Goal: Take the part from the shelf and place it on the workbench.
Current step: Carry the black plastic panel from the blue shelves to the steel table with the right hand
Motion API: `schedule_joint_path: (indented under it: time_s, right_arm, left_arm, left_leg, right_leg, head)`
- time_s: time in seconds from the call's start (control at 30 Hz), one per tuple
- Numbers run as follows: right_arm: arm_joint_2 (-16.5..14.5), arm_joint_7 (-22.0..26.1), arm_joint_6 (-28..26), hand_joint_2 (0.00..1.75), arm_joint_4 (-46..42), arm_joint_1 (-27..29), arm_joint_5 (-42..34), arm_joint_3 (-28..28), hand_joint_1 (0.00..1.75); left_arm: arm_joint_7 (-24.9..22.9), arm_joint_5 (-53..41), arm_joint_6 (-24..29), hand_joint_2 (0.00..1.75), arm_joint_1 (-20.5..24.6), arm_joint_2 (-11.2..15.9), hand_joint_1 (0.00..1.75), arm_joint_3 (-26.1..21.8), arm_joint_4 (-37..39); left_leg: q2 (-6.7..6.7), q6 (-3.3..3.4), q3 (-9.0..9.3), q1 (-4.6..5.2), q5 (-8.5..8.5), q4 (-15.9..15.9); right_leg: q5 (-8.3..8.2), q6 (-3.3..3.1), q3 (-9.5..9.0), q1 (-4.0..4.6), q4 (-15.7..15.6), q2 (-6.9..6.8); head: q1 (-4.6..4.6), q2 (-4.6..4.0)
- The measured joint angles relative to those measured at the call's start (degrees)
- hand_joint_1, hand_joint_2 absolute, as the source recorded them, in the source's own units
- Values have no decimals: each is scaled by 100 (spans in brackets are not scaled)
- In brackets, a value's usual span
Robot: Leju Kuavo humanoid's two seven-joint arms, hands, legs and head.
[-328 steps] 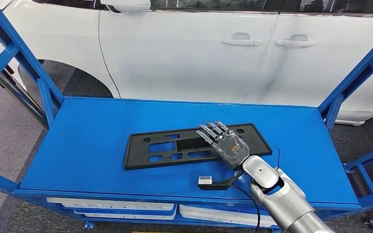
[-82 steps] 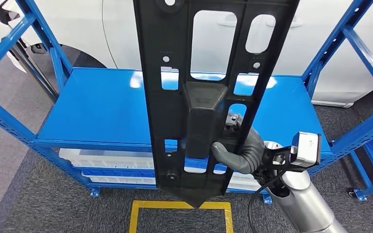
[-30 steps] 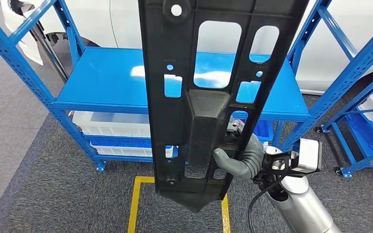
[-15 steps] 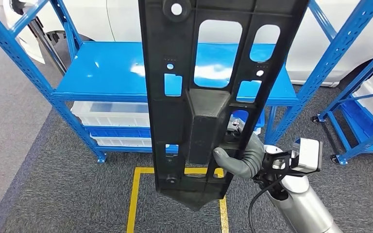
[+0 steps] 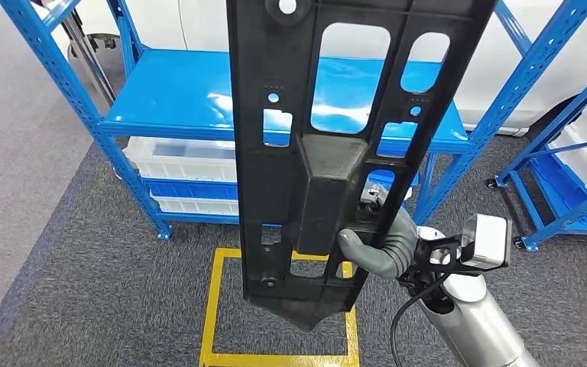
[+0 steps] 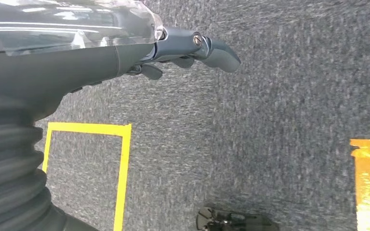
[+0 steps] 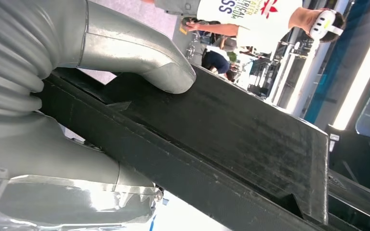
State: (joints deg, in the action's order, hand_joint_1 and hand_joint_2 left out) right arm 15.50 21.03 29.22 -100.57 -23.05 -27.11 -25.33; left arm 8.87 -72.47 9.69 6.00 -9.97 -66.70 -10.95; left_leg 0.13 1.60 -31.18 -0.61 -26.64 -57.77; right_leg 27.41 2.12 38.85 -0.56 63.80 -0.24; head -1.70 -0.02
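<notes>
right hand (image 5: 378, 248) grips black part (image 5: 336, 153) near its lower end, thumb across raised middle block | part upright before blue shelf (image 5: 176, 99) | left hand (image 6: 183, 48) empty, fingers loosely curled over carpet

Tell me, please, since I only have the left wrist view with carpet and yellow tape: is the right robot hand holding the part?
Observer: Yes. In the head view the right robot hand grips the black part, which it holds upright close to the camera.
Operator: Where is the shelf?
Observer: The blue shelf stands ahead, beyond the part, with white bins under its top level.
Operator: How does the thumb sit?
Observer: In the right wrist view the thumb presses on the part's raised block.
</notes>
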Motion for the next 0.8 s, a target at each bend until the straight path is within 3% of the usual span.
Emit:
schedule_joint_path:
  time_s: [0.07,0.1,0.13,0.17,0.23,0.3,0.4,0.47,0.57,0.6,0.63,0.67,0.73,0.8]
  right_arm:
    - [4,0,-3,175,7,1,-5,2,171]
    - [5,-1,-8,175,9,2,-9,2,171]
    - [5,-1,-16,175,11,2,-14,2,171]
    - [6,-2,-26,175,13,1,-19,3,171]
    - [9,-3,-47,175,10,-1,-24,15,171]
    - [15,-3,-67,175,-3,1,-25,36,171]
    - [28,17,-101,175,-38,40,-12,57,171]
    - [38,50,-127,175,-73,92,14,70,171]
    - [45,89,-156,175,-105,194,43,79,171]
    - [45,93,-157,175,-108,239,51,79,171]
    - [46,96,-157,175,-109,284,62,79,171]
    - [46,99,-155,175,-110,319,74,79,171]
    - [46,108,-146,175,-116,350,90,80,171]
    - [46,117,-137,175,-130,347,95,84,171]
  left_arm:
    - [-1,5,5,175,2,0,0,-1,0]
    - [-2,8,7,175,0,0,0,-1,0]
    - [-3,9,9,175,-2,0,0,-1,0]
    - [-3,6,13,175,-2,0,0,-1,0]
    - [2,-10,22,175,-3,-7,0,-1,0]
    - [13,-26,31,175,-1,-19,0,0,0]
    - [27,-42,35,175,-3,-25,0,2,0]
    - [34,-49,37,175,-9,-24,0,2,0]
    - [40,-57,39,175,-22,-17,0,2,0]
    - [41,-59,39,175,-28,-16,0,2,0]
    - [42,-60,39,175,-35,-12,0,2,0]
    - [42,-61,39,175,-40,-6,0,2,0]
    - [42,-61,39,175,-41,10,0,2,0]
    - [41,-56,40,175,-37,19,0,4,0]
  left_leg:
    - [6,28,-145,13,100,-13]
    - [8,30,-219,18,144,-25]
    - [8,29,-289,22,181,-37]
    - [6,25,-349,27,214,-47]
    - [3,7,-426,38,270,-56]
    - [8,-44,-458,35,333,-50]
    - [23,-149,-465,16,411,-10]
    - [16,-208,-535,17,260,-166]
    - [7,-292,-905,-10,-356,-1185]
    - [7,-317,-999,-21,-470,-1491]
    - [8,-339,-1004,-33,-473,-1610]
    - [9,-357,-899,-47,-364,-1491]
    - [8,-377,-474,-75,-50,-769]
    - [-6,-341,-174,-63,62,-219]
  right_leg:
    - [475,42,228,-8,765,1]
    - [572,52,272,-11,1028,1]
    - [548,51,215,-12,1092,1]
    - [427,36,44,-12,926,1]
    - [175,-47,-523,13,118,0]
    - [117,-140,-914,63,-532,-2]
    - [67,-235,-964,87,-730,-5]
    - [-26,-303,-961,49,-816,-24]
    - [-102,-341,-888,33,-830,-42]
    - [-110,-338,-861,31,-812,-42]
    - [-114,-334,-836,27,-788,-42]
    - [-111,-325,-815,20,-759,-39]
    - [-84,-284,-778,1,-682,-31]
    - [-62,-223,-724,9,-607,-20]
  head:
    - [0,-1]
    - [0,-1]
    - [0,-1]
    - [0,0]
    - [0,0]
    - [0,-1]
    - [0,0]
    - [0,0]
    - [-1,0]
    - [-1,0]
    - [-1,0]
    - [-1,0]
    - [-1,-1]
    - [-1,0]
